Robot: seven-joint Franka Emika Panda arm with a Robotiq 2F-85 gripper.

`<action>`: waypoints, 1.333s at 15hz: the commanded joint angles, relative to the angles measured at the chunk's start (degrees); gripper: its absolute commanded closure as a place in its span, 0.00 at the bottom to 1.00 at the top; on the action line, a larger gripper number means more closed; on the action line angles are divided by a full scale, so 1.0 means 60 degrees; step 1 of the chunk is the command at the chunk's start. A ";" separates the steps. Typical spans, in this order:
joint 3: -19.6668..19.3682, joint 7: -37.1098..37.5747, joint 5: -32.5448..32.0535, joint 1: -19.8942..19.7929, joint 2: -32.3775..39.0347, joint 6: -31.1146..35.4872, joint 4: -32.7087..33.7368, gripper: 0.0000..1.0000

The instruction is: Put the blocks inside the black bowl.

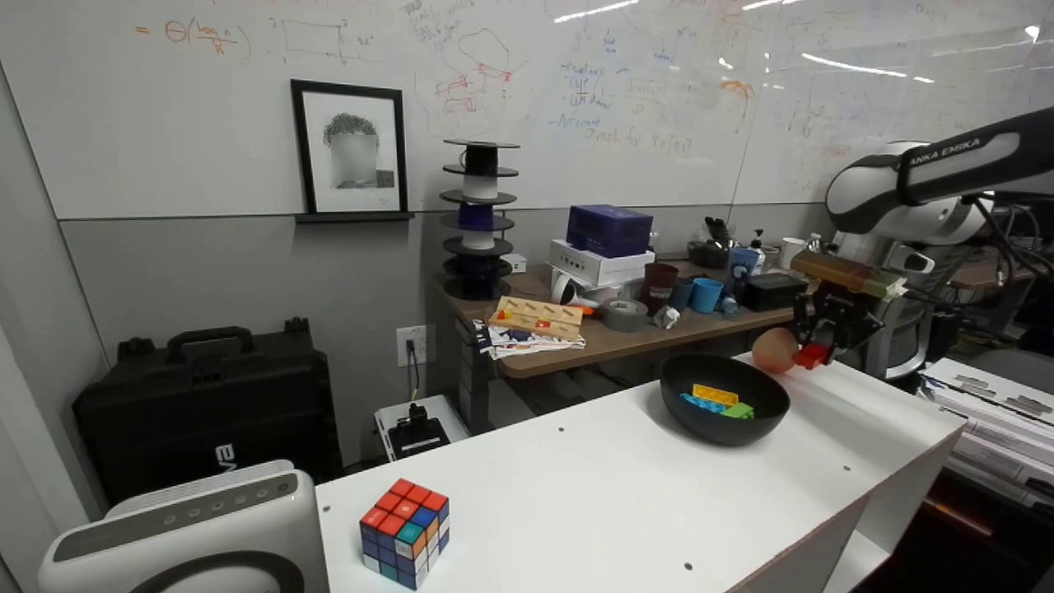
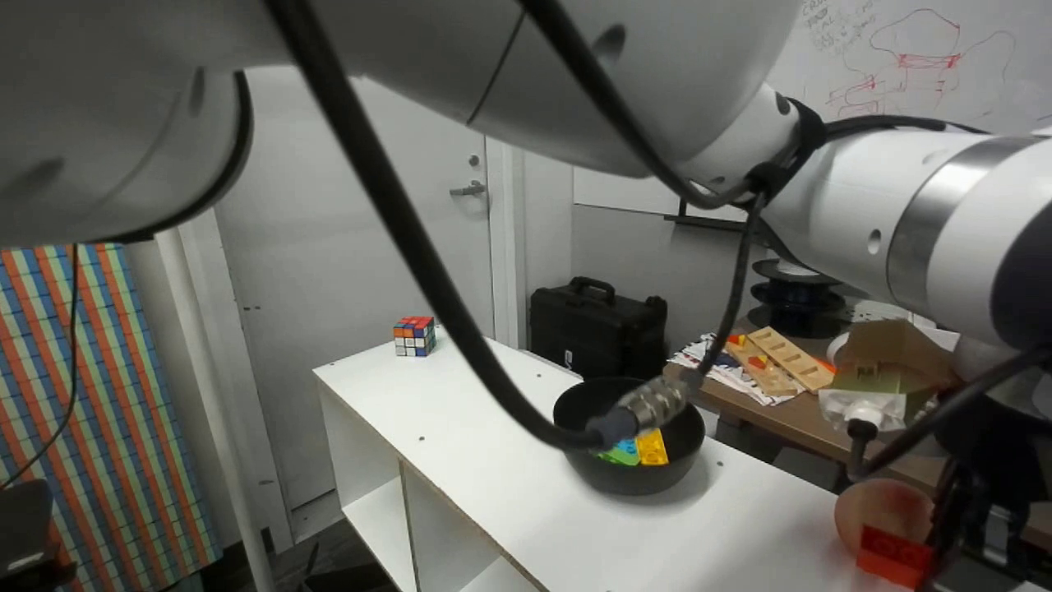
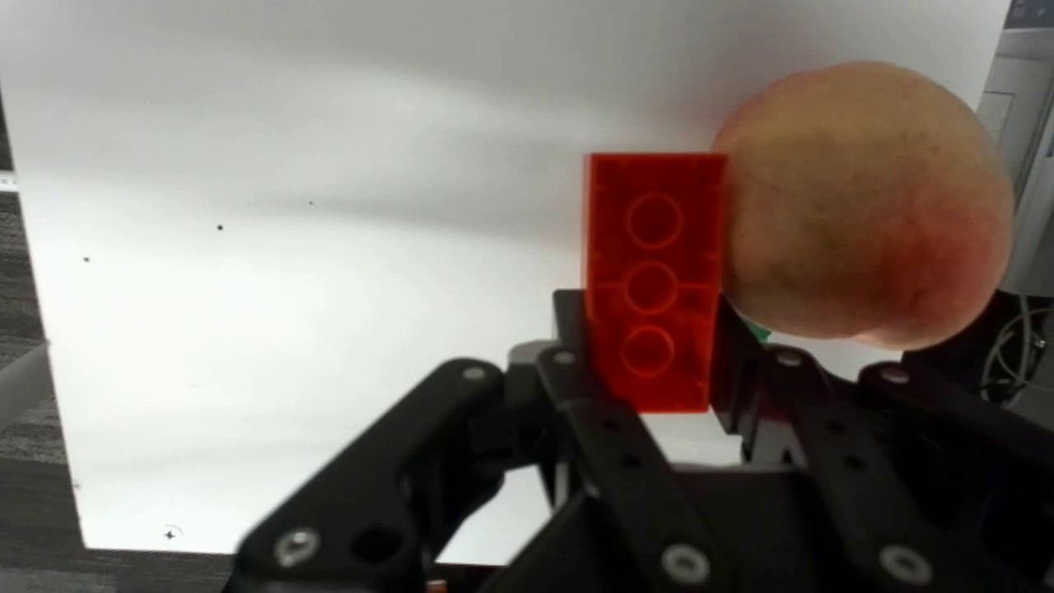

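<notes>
My gripper (image 3: 650, 346) is shut on the red block (image 3: 650, 255), its fingers on the block's two long sides. The red block also shows in both exterior views (image 1: 811, 356) (image 2: 894, 556), beside the peach-orange ball (image 1: 774, 350). It appears a little above the white table; the exact height is hard to tell. The black bowl (image 1: 712, 428) stands upright on the table, apart from the gripper. Inside it lie the yellow block (image 1: 715, 394), the blue block (image 1: 704, 403) and a green block (image 1: 739, 411). In an exterior view a cable partly covers the bowl (image 2: 633, 481).
The ball (image 3: 865, 206) sits right beside the held block, with a small green patch (image 3: 758, 332) showing behind it. A Rubik's cube (image 1: 405, 534) stands at the table's far end from the gripper. A brown desk (image 1: 560, 358) with cups and boxes runs alongside.
</notes>
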 commanded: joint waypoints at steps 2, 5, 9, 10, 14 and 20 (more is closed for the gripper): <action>-0.0310 -0.0522 -0.0407 0.0744 -0.1625 0.0191 -0.2118 0.87; -0.0281 -0.1122 -0.0545 0.1114 -0.2497 0.0410 -0.3386 0.86; -0.0276 -0.2062 -0.0873 0.1731 -0.3428 0.1068 -0.4974 0.87; -0.0248 -0.2316 -0.0972 0.1904 -0.3616 0.1401 -0.5383 0.87; 0.0206 -0.3383 -0.1110 0.2448 -0.4326 0.3296 -0.7074 0.85; 0.1520 -0.5261 -0.0252 0.2419 -0.5696 0.6657 -0.9713 0.87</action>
